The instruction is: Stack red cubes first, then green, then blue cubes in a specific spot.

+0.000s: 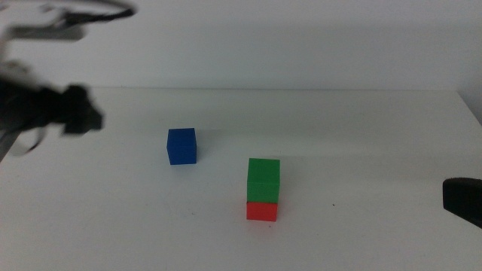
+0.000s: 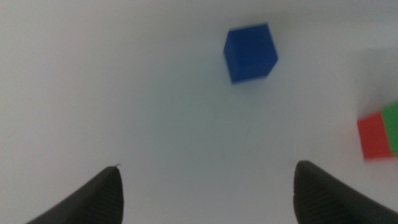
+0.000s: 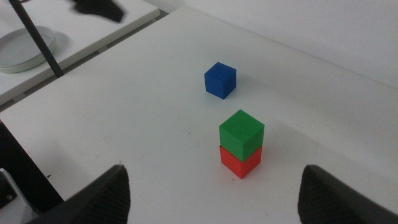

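Note:
The green cube [image 1: 263, 178] sits on the red cube [image 1: 261, 211] as a two-cube stack on the white table, front of centre. The blue cube [image 1: 181, 145] stands alone, behind and to the left of the stack. My left gripper [image 1: 89, 118] hovers blurred at the far left, well away from the blue cube. In the left wrist view it [image 2: 206, 171] is open and empty, with the blue cube [image 2: 250, 53] ahead and the stack's red cube [image 2: 373, 135] at the edge. My right gripper [image 1: 461, 200] waits at the right edge, open in its wrist view [image 3: 214, 186], facing the stack [image 3: 241, 132].
The right wrist view shows a round white dish [image 3: 28, 48] on a side surface beyond the table's edge and a thin dark rod [image 3: 38, 40] in front of it. Bare white tabletop [image 1: 354, 135] surrounds the cubes.

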Motion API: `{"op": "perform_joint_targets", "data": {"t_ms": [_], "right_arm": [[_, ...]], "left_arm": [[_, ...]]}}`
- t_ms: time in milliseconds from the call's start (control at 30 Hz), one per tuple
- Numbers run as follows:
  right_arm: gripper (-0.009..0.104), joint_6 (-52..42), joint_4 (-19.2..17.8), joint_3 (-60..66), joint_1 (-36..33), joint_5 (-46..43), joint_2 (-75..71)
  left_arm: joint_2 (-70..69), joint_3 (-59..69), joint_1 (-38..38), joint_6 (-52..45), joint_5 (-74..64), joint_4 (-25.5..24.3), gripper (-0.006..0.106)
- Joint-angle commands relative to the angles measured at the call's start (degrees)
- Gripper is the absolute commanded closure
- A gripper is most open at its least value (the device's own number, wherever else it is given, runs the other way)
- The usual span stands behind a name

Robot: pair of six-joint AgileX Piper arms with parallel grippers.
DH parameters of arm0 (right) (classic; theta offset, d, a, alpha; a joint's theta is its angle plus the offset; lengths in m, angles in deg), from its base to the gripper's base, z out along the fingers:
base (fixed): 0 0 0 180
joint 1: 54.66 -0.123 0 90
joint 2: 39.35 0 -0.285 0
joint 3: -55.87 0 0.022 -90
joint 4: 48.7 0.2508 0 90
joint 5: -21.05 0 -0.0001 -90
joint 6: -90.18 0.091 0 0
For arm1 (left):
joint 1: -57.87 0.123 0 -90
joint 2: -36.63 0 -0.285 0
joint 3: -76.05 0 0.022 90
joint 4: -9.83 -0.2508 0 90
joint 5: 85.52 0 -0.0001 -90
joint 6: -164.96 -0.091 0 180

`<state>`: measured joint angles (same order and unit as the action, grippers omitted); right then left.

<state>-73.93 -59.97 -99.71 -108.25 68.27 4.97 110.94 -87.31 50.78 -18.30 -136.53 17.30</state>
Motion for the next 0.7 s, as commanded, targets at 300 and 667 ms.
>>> {"op": "perform_joint_targets", "data": {"t_ms": [300, 667], "right_arm": [[0.002, -0.1, -0.4, 0.2, -0.2, -0.7, -0.2], [0.002, -0.1, -0.4, 0.2, -0.2, -0.7, -0.2]], "left_arm": [[36.0, -30.2, -10.1, 23.2, -7.4, -8.4, 0.007], [53.4, -39.6, -10.1, 21.1, -6.5, -6.7, 0.007]]}}
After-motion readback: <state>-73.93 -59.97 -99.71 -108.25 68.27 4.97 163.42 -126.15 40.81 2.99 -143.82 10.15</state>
